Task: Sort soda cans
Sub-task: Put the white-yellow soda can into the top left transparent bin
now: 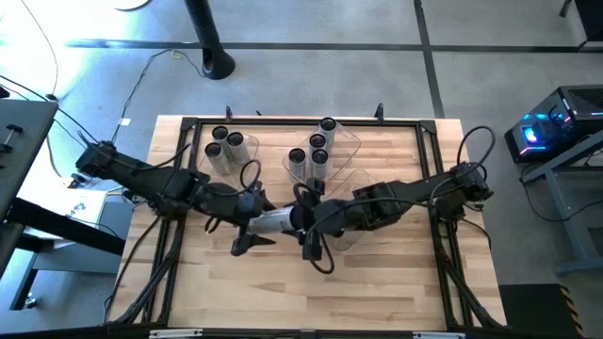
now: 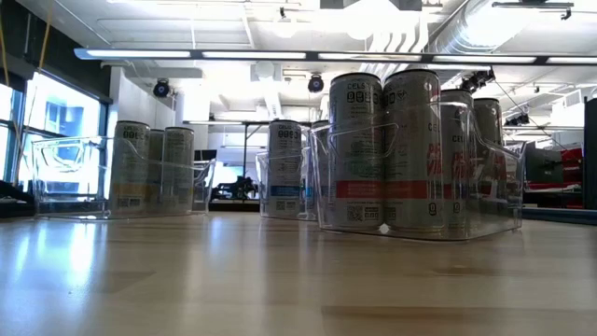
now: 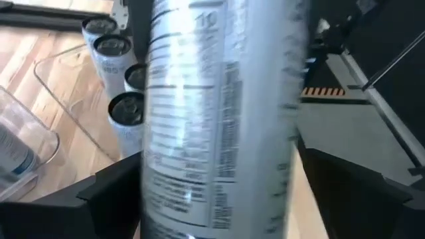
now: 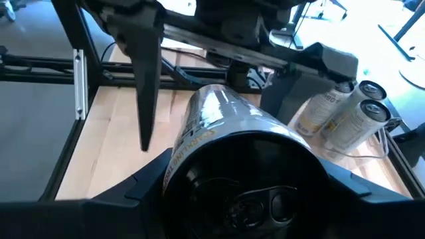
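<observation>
You have both arms meeting over the middle of the desk (image 1: 396, 268), with one soda can (image 1: 275, 222) lying on its side between them, lifted off the wood.

Your right tool (image 1: 303, 218) is clamped on that can: in the right wrist view the can's dark top (image 4: 247, 188) fills the space between the two dark fingers (image 4: 133, 192), which press its sides, and its silvery body runs away from the camera toward the other arm.

Your left tool (image 1: 252, 237) stands with its fingers spread wide apart at the can's other end. In the left wrist view the printed side of the can (image 3: 212, 119) passes between the fingers (image 3: 113, 192), with a visible gap on each side, so the left fingers sit around the can but are not closed on it. From above, one left finger points toward the right tool, just beside the can's body.

The other cans stand upright in clear bins at the far side: three in the left bin (image 1: 247, 162) and four in the right bin (image 1: 347, 141). A third clear bin (image 1: 363, 177) lies just behind the right tool. In the low view the grouped cans (image 2: 392, 149) show through the bin walls, all upright on the desk.
</observation>
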